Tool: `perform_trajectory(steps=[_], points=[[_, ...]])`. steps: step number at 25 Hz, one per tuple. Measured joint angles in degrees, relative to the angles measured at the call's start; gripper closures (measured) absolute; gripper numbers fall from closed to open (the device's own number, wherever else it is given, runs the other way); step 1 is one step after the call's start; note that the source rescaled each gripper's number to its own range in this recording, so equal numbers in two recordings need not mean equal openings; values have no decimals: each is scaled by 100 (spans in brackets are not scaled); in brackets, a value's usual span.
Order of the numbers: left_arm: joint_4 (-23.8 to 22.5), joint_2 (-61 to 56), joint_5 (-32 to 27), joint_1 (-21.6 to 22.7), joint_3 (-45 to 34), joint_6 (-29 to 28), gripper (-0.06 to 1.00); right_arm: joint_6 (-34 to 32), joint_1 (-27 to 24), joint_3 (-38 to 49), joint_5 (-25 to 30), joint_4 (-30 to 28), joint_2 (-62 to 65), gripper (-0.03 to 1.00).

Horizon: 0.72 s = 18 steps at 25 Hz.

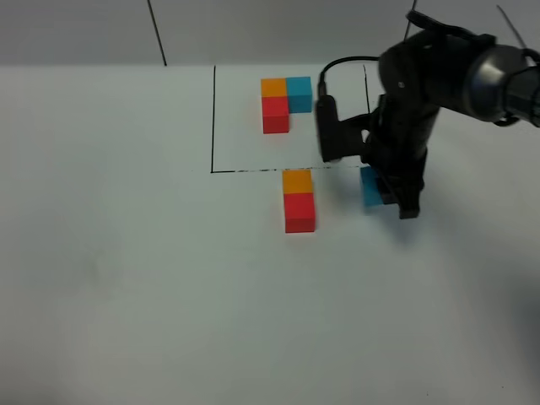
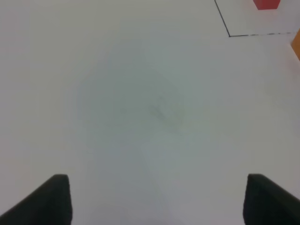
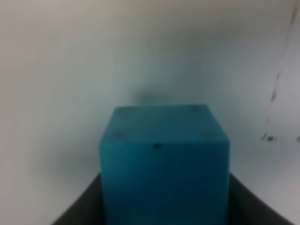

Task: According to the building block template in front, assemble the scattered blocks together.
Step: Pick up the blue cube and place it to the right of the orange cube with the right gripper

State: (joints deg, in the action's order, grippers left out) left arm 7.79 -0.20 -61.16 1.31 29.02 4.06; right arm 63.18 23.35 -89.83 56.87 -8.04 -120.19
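Note:
The building block template (image 1: 285,99) is an L of orange, blue and red cubes inside a thin black rectangle at the back. Just in front of the frame line, an orange block (image 1: 297,180) and a red block (image 1: 300,211) sit touching in a column. To their right, my right gripper (image 1: 384,198) is shut on the blue block (image 1: 370,187), low at the table. In the right wrist view the blue block (image 3: 164,154) fills the space between the dark fingers (image 3: 77,208). My left gripper (image 2: 157,201) is open over bare table, out of the exterior high view.
The black frame line (image 1: 213,118) runs around the template. The left wrist view catches the frame's corner (image 2: 229,34), the template's red cube (image 2: 266,3) and an edge of the orange block (image 2: 296,44). The right arm (image 1: 439,76) reaches in from the back right.

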Motion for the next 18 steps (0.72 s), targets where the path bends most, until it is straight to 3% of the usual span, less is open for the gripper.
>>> perform_trajectory(steps=[6, 18], points=[[0, 0, 0, 0, 0, 0, 33, 255, 111, -1287, 668, 156, -878, 95], [0, 0, 0, 0, 0, 0, 33, 294, 129, -1413, 357, 391, -1282, 95]])
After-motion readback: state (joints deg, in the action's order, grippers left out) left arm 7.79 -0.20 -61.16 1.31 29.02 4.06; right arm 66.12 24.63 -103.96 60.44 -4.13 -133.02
